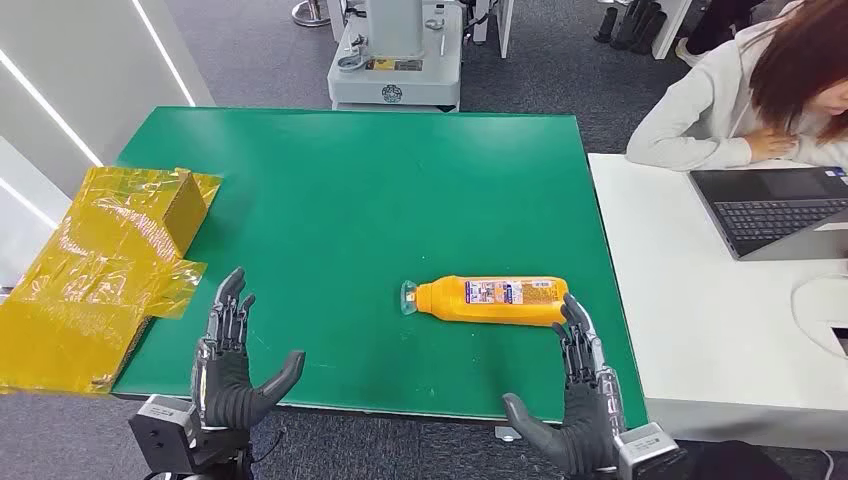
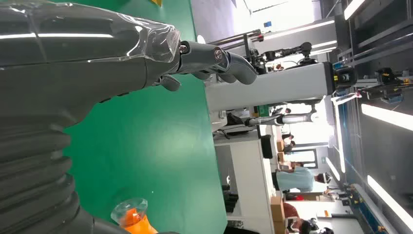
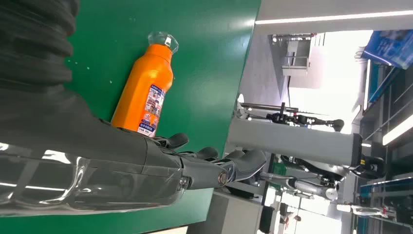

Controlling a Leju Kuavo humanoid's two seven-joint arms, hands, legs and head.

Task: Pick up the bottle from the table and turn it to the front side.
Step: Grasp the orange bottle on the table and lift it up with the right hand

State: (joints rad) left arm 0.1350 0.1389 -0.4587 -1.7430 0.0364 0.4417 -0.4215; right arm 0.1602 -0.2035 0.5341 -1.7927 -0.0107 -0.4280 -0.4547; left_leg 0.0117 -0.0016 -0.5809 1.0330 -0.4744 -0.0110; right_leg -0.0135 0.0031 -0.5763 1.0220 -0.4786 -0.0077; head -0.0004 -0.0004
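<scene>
Orange bottle (image 1: 492,300) lies on its side on the green table (image 1: 330,200), clear cap on

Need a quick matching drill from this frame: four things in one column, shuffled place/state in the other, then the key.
Column 1:
1. bottle
2. left hand
3. laptop
4. yellow-taped box

Column 2:
A. open on the white table, in front of a seated person
B. lying on its side on the green table, clear cap pointing to the robot's left
C. at the green table's left edge, partly overhanging it
D. open over the near edge, holding nothing

Pairs: 1-B, 2-D, 3-A, 4-C
</scene>
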